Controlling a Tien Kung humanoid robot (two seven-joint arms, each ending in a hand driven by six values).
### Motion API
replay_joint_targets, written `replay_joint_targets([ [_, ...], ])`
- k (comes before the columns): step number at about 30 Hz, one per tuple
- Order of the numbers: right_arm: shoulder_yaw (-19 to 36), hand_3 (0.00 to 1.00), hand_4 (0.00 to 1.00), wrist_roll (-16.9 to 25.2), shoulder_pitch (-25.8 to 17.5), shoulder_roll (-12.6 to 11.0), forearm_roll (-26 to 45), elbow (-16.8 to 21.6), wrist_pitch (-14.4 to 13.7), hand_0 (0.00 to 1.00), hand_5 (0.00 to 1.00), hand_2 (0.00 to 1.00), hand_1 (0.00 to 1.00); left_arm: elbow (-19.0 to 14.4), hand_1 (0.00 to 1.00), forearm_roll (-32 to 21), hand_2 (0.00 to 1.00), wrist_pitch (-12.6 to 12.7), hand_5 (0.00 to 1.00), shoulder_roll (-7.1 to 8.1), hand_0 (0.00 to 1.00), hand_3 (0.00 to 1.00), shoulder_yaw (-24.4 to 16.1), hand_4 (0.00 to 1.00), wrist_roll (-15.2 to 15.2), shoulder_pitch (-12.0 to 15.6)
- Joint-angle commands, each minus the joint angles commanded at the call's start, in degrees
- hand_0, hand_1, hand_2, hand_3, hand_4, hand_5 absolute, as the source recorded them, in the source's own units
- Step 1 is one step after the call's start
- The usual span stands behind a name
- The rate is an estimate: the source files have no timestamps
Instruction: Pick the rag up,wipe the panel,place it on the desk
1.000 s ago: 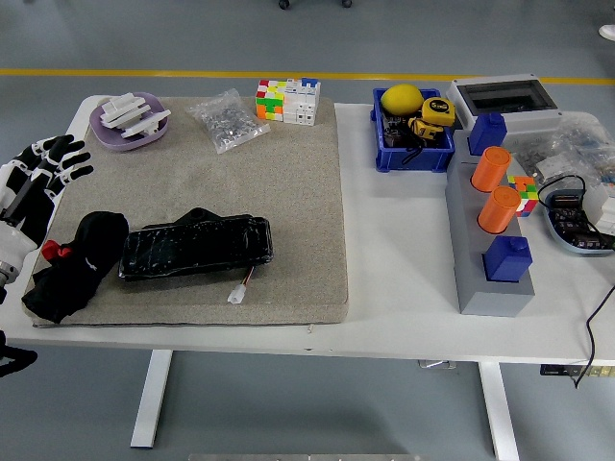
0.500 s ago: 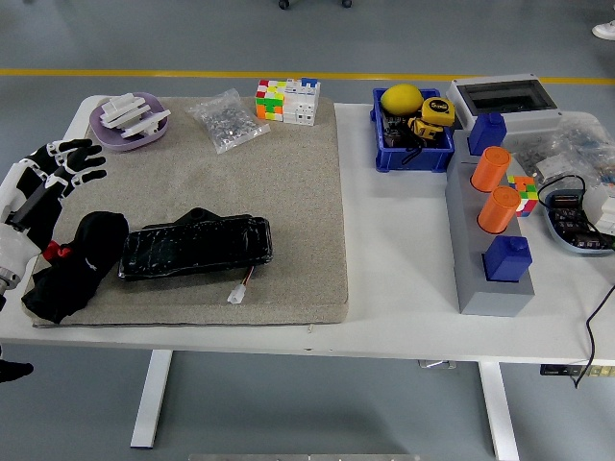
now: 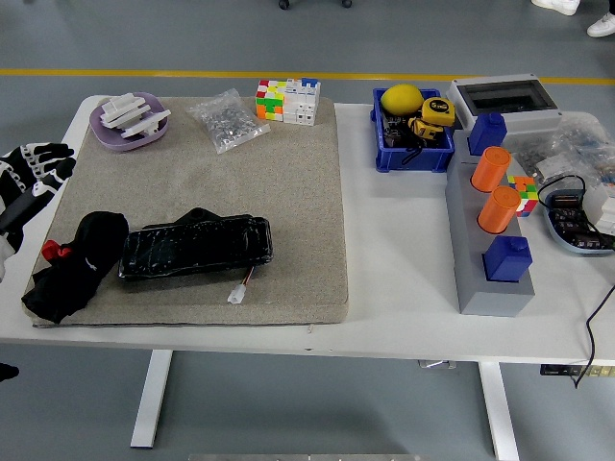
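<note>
A: Where is the rag [image 3: 69,266] sitting, relative to the left hand [image 3: 31,173]?

B: It is lying just below and slightly right of that hand, nearer the table's front edge, bunched up at the corner of the beige mat [image 3: 288,192]. Nothing is gripping it.

A: And the hand itself?

B: Its fingers are spreading loosely, holding nothing, hovering apart from the rag. That is likely a ready pose for reaching down.

A: What is lying beyond?

B: The black panel [image 3: 195,247] is resting to the hand's right, touching the rag. Farther off, the purple dish [image 3: 128,121] is sitting beyond the hand. The right hand is not showing.
</note>
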Motion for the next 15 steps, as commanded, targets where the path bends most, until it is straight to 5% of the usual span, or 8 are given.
replay_joint_targets([
  [1,-0.1,0.572,0.997,0.0,0.0,0.0,0.0,0.0,0.0,0.702,0.446,0.595,0.607,0.6,0.890,2.6,0.845,0.5,0.457,-0.02,0.898,0.787,0.0,0.927,0.9,-0.4],
  [6,0.6,0.572,0.997,0.1,0.3,0.0,-0.7,0.0,0.2,0.702,0.446,0.595,0.607,3.4,0.890,14.5,0.845,0.8,0.457,-0.63,0.898,0.787,0.6,0.927,5.9,-1.8],
  [7,1.0,0.573,0.997,0.1,0.3,-0.1,-1.2,0.0,0.3,0.702,0.446,0.595,0.605,4.1,0.998,17.1,0.974,0.6,0.457,-0.84,0.998,0.891,0.9,0.942,7.5,-2.1],
  [15,1.0,0.573,0.997,0.2,0.5,-0.1,-1.0,0.0,0.3,0.702,0.446,0.594,0.605,9.8,0.998,36.1,0.998,0.5,0.453,-2.20,0.998,0.945,2.2,0.948,15.4,-4.3],
])
